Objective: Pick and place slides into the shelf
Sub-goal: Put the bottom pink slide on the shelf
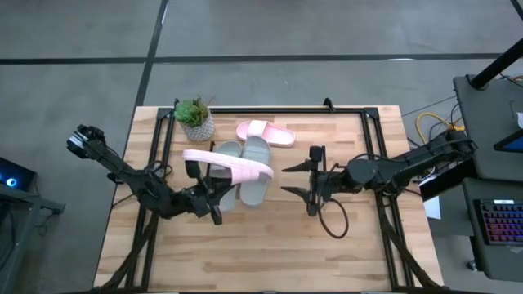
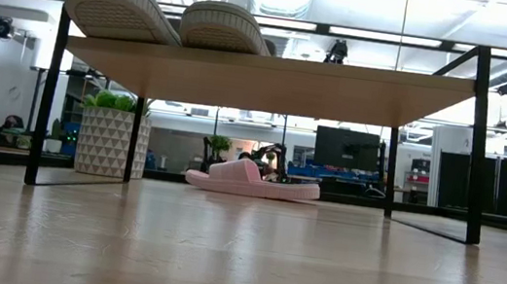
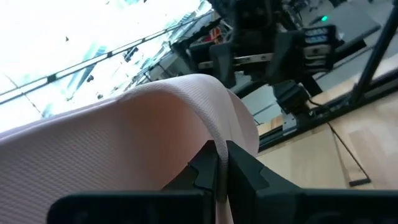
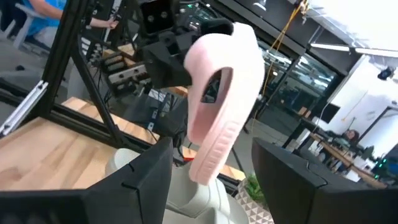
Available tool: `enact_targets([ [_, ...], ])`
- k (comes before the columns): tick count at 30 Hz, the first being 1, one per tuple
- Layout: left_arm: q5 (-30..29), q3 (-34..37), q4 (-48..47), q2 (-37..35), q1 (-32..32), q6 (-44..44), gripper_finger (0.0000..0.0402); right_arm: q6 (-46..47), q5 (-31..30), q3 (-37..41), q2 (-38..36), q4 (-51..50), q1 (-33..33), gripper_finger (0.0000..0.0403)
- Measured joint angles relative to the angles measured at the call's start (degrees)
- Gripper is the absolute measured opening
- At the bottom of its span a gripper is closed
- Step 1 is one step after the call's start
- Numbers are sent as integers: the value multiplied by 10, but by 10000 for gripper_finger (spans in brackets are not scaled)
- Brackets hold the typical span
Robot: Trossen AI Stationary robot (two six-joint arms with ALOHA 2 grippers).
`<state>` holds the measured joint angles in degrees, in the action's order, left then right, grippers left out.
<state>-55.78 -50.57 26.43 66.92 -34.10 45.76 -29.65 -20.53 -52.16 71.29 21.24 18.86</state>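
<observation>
My left gripper (image 1: 211,188) is shut on a pale pink slide (image 1: 233,165) and holds it in the air over two grey slides (image 1: 249,171). The grey slides lie side by side, soles down, on the shelf's wooden board (image 2: 271,81); the low view shows their soles (image 2: 124,7). A second pink slide (image 1: 265,132) lies flat on the table at the far side. My right gripper (image 1: 292,180) is open and empty just right of the grey slides; its fingers (image 4: 143,180) point at the held slide (image 4: 217,99). My left gripper pinches the pink slide near its middle between its two shut fingers (image 3: 239,165), coming level from the table's left and near side. The slide is lifted clear and turned on its side, with its strap opening (image 4: 211,87) facing the right gripper.
A potted plant (image 1: 194,118) in a patterned pot stands at the far left corner of the shelf. The black table-edge frame (image 1: 372,131) runs round the table. A black cable loop (image 1: 333,220) lies under the right arm. The near half of the table (image 1: 261,253) is bare wood.
</observation>
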Motion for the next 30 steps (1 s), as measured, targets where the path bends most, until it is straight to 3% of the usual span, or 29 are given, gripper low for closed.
enact_targets([
  [11,11,0,-54,-42,27,-148,0,-88,-5,0,0,-2,8,209],
  [17,53,-5,-101,-63,47,-259,0,-239,-9,0,0,-27,25,209],
  [23,92,-7,-140,-103,70,-386,0,-407,-83,0,0,-35,36,209],
  [30,157,-7,-185,-125,93,-483,0,-537,-86,0,0,-30,36,209],
])
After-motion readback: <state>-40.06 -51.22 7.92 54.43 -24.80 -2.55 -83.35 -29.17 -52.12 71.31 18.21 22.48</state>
